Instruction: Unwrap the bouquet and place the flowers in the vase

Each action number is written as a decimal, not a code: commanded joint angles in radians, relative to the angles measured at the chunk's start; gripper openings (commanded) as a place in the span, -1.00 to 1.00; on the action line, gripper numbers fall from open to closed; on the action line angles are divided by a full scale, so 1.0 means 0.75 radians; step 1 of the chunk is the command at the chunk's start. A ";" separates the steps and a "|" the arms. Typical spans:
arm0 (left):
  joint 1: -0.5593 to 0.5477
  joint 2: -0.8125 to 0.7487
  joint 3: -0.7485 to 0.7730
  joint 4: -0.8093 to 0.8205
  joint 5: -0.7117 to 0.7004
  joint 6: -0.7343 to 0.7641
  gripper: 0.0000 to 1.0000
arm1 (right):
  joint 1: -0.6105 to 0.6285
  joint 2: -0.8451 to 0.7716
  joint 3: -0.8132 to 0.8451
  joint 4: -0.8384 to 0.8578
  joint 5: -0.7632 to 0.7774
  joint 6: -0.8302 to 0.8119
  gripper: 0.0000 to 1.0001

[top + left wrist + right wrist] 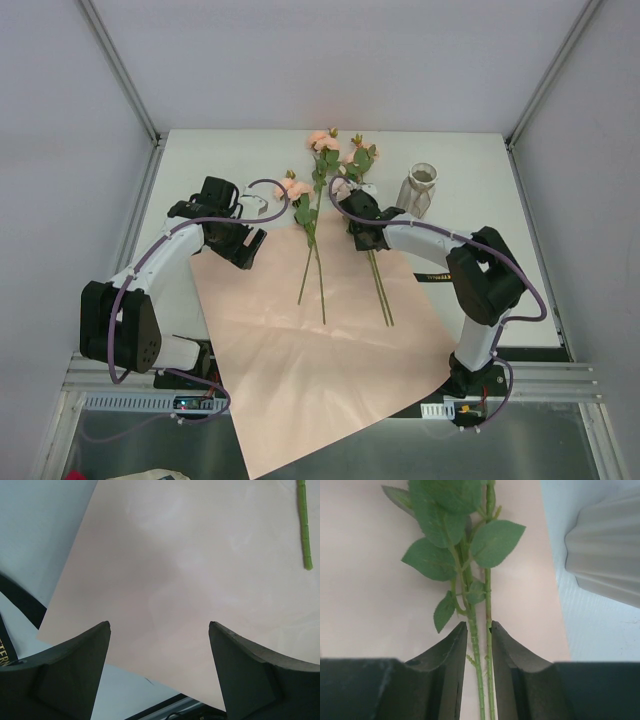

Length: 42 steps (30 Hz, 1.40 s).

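Showing the flowers (pixel 322 141) lying loose on the flattened pink paper (pixel 300 360), near the vase (pixel 421 188), which stands upright just off the sheet's far right corner. My right gripper (pixel 478 626) straddles two stems (pixel 487 595) below the leaves, jaws narrow; whether they actually pinch I cannot tell. My left gripper (pixel 159 624) hangs wide open over the paper's left edge, holding nothing. I judge the stems light, thin and springy, the blooms crushable: grip bare stem mid-length, firmly, since thin stems may twist or slip.
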 commanded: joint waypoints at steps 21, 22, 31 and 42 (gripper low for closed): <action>0.007 0.004 0.002 -0.005 0.009 0.014 0.58 | -0.047 0.089 0.119 0.087 -0.159 -0.076 -0.41; 0.007 0.002 0.002 -0.005 0.009 0.014 0.58 | -0.045 0.091 0.117 0.097 -0.176 -0.074 -0.41; 0.009 0.006 0.012 -0.007 0.001 0.018 0.58 | -0.045 0.104 0.100 0.187 -0.423 -0.096 -0.49; 0.007 0.008 0.020 -0.005 0.007 0.011 0.58 | -0.041 0.024 0.059 0.232 -0.479 -0.102 -0.12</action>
